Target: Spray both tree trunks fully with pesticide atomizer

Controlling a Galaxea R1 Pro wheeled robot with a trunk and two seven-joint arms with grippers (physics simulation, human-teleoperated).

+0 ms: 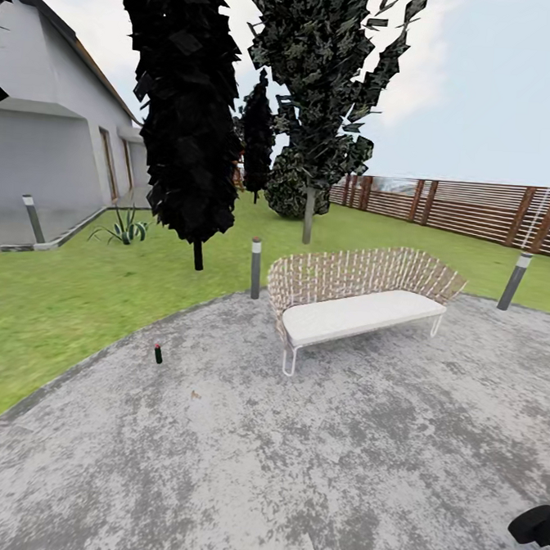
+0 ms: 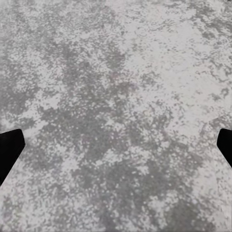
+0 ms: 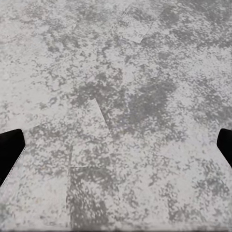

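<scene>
The left gripper (image 2: 116,150) hangs over the grey speckled rough paving floor (image 2: 116,72), its two black fingertips (image 2: 9,150) spread wide at the view's edges with nothing between them; the right gripper (image 3: 116,150) is likewise wide apart and empty above the same paving. In the head view, the tiny dark green pesticide atomizer with a red top (image 1: 158,353) stands upright on the paving near its curved edge by the green lawn (image 1: 60,293), well apart from the woven wicker bench with a white cushion (image 1: 355,301). Grey bollard posts (image 1: 255,268) and a reddish-brown slatted wooden fence (image 1: 476,209) lie beyond
</scene>
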